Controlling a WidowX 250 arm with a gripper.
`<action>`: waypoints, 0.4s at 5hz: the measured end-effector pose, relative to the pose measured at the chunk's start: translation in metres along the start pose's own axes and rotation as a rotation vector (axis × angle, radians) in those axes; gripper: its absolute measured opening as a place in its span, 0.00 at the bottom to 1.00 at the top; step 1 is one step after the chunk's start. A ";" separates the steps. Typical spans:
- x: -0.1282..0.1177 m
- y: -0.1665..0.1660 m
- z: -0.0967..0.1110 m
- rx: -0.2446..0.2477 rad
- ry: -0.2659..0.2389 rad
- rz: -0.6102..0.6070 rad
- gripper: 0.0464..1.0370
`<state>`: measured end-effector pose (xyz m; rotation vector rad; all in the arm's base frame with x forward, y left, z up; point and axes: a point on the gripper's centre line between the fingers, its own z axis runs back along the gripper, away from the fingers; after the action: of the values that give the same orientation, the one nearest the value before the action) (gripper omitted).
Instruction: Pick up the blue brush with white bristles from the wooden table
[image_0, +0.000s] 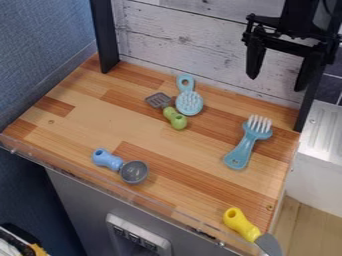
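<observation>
the tool (276, 82) hangs with its fingers spread and nothing between them, and the nearest thing, a blue fork (246, 144) lying below it on the wooden surface (87, 116), looks light, stiff and slightly slippery, best gripped across its narrow neck.

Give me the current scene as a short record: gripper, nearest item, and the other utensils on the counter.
gripper: black gripper, upper right of view, fingers apart
held: nothing
nearest item: blue fork, tines pointing away from the counter's front edge
back: light-blue utensil with oval head, beside green-handled spatula
front left: blue-handled scoop, grey bowl toward the right
front right corner: yellow-handled knife, grey blade toward the bottom of view
surface: wood-patterned counter
</observation>
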<state>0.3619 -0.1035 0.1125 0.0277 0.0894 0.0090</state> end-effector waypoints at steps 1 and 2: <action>-0.001 0.002 -0.002 0.011 0.005 -0.098 0.96; -0.008 0.003 -0.016 0.023 0.034 -0.269 0.96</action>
<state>0.3527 -0.1004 0.0977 0.0383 0.1263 -0.2609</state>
